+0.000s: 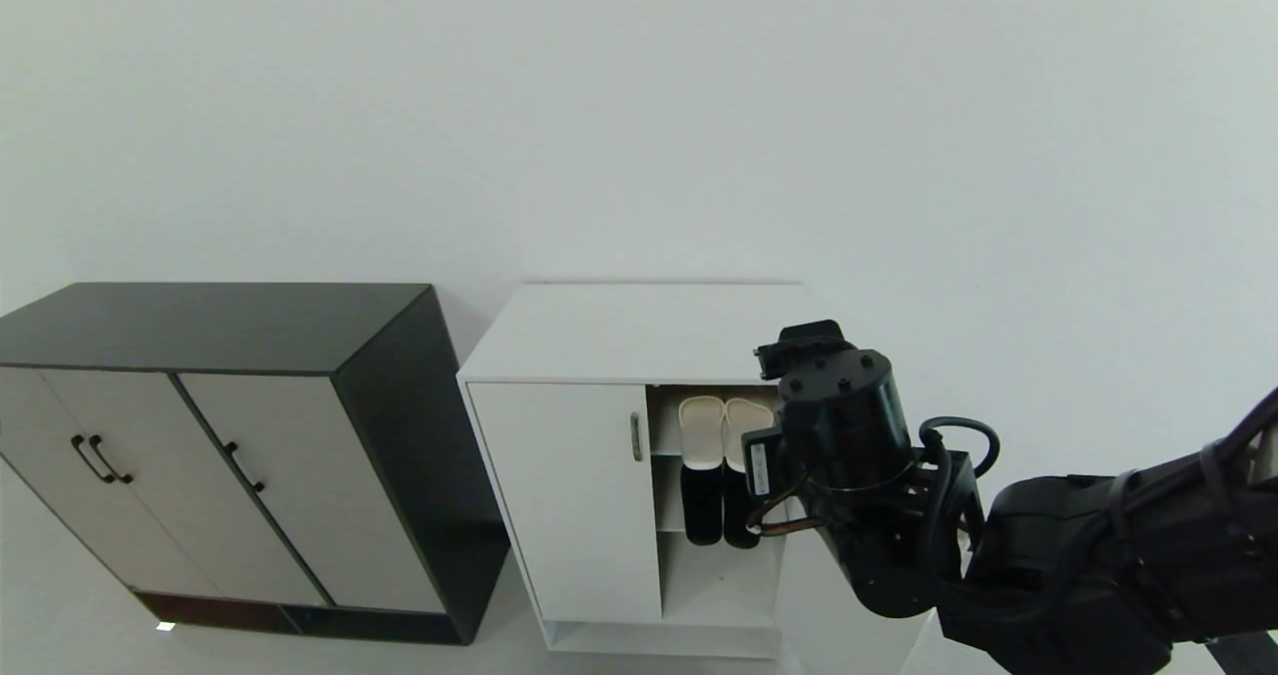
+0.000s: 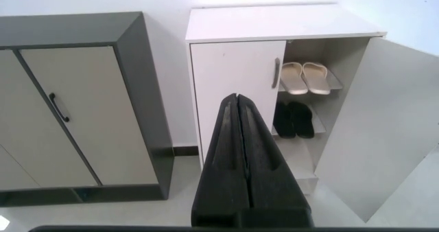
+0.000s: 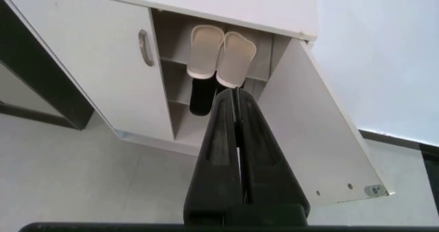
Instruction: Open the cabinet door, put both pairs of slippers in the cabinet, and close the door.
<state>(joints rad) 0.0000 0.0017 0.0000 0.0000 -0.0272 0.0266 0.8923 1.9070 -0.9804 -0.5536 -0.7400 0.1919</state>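
The matte, wedge-shaped left gripper (image 2: 236, 108) and right gripper (image 3: 238, 101) are pinched together, while smooth cream slippers (image 1: 726, 427) sit shelved at twelve o'clock of the black slippers (image 1: 719, 507).

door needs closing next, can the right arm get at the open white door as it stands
Probably yes: the right gripper is near the open door, nothing stands between them, and the cream slippers and black slippers sit inside, clear of its swing.

Open door (image 3: 322, 136): largely hidden behind right arm (image 1: 1078, 545) in head view. Black slippers (image 3: 200, 98): one mostly covered by right gripper (image 3: 238, 98). Dark cabinet (image 1: 389, 455): left end cut by frame edge.
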